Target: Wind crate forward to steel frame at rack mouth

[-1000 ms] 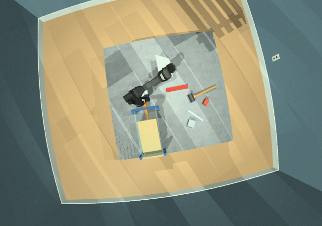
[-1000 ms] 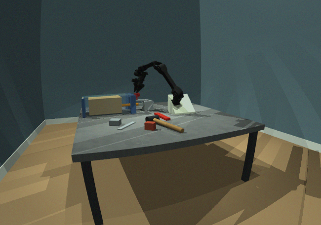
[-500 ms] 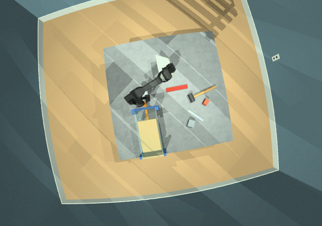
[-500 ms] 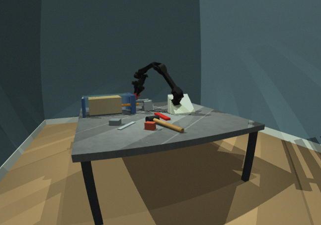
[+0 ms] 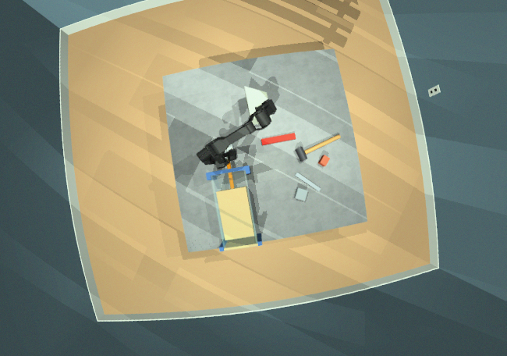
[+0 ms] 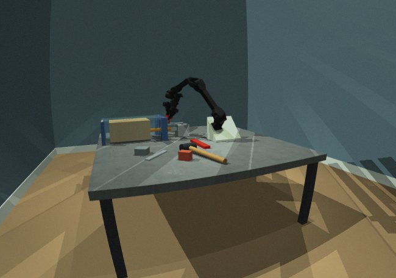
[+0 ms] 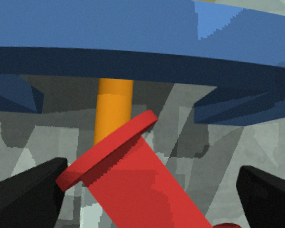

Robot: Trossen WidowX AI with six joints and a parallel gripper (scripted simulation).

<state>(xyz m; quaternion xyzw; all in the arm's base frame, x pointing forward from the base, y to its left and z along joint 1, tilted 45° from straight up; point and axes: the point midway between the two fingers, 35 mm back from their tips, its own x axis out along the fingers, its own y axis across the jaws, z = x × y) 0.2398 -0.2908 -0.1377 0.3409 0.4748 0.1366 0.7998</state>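
The tan crate [image 5: 235,213] [image 6: 129,130] sits flat inside the clear-panelled cubby, with a gap between its front and the blue frame [image 5: 228,172] [image 6: 166,128] [image 7: 90,25] at the mouth. The orange strap [image 5: 232,181] [image 6: 159,129] [image 7: 115,107] runs from the crate out under the frame toward the grey winch [image 6: 182,130]. The winch handle's red grip [image 6: 168,117] [image 7: 140,185] stands just outside the frame. My gripper [image 6: 169,117] [image 7: 156,173] is open, pointing down, with one finger on each side of the red grip. The key and round hole are hidden.
A red bar [image 5: 278,139] [image 6: 200,144], a mallet [image 5: 300,154] [image 6: 187,146], an orange-red block [image 5: 324,160] [image 6: 184,155], a grey strip [image 5: 308,182] [image 6: 156,155] and a grey block [image 5: 301,194] [image 6: 141,150] lie beside the cubby. A white wedge [image 5: 255,98] [image 6: 231,129] stands by the arm's base.
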